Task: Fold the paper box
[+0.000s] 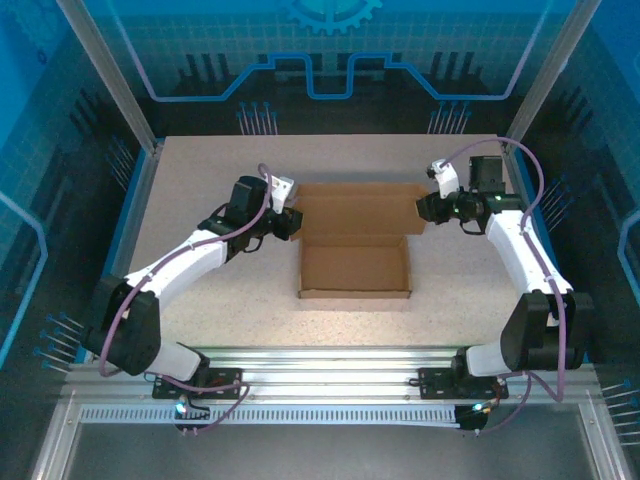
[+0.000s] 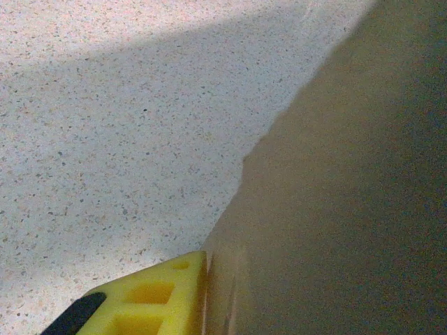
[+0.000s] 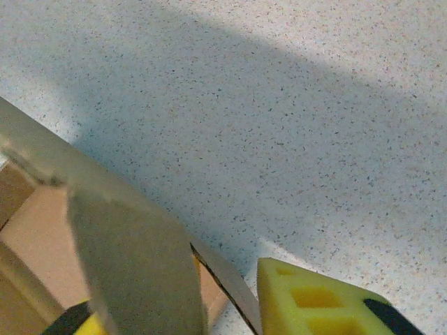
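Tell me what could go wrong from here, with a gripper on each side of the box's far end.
1. The flap of the paper box between the right gripper fingers is thin and tilted; an uneven squeeze or pull might crease or tear it.
2. The left gripper is at the opposite edge; if the arms pull unevenly, the box could slide or twist on the table.
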Action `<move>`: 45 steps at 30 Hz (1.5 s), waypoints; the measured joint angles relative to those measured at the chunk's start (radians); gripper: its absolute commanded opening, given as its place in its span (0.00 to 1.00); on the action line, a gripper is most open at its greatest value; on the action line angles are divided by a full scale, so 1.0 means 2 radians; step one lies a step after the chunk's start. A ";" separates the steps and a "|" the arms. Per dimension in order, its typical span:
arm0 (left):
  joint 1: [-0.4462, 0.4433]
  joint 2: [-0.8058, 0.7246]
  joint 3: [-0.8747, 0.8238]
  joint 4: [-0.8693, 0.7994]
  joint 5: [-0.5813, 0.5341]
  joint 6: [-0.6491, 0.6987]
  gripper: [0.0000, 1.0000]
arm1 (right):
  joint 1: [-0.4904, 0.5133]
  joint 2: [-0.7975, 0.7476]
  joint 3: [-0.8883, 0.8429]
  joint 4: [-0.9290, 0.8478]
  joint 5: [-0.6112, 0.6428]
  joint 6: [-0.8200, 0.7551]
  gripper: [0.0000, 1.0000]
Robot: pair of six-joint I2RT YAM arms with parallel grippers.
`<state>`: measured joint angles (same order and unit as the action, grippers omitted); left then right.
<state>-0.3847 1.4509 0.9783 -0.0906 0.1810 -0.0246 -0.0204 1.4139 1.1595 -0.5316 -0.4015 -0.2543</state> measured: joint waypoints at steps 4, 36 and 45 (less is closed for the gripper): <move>0.000 0.004 0.009 -0.011 0.000 -0.001 0.21 | 0.007 0.000 0.000 0.000 0.004 0.004 0.19; -0.073 -0.013 -0.019 0.022 -0.132 -0.113 0.13 | 0.118 -0.120 -0.142 0.114 0.214 0.214 0.02; -0.136 -0.058 -0.122 0.137 -0.216 -0.124 0.15 | 0.149 -0.208 -0.278 0.255 0.281 0.257 0.02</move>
<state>-0.6559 1.3350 0.7345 0.1837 -0.2512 -0.2722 0.2768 0.9981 0.6037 -0.0219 0.1600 0.2596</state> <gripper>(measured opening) 0.152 0.071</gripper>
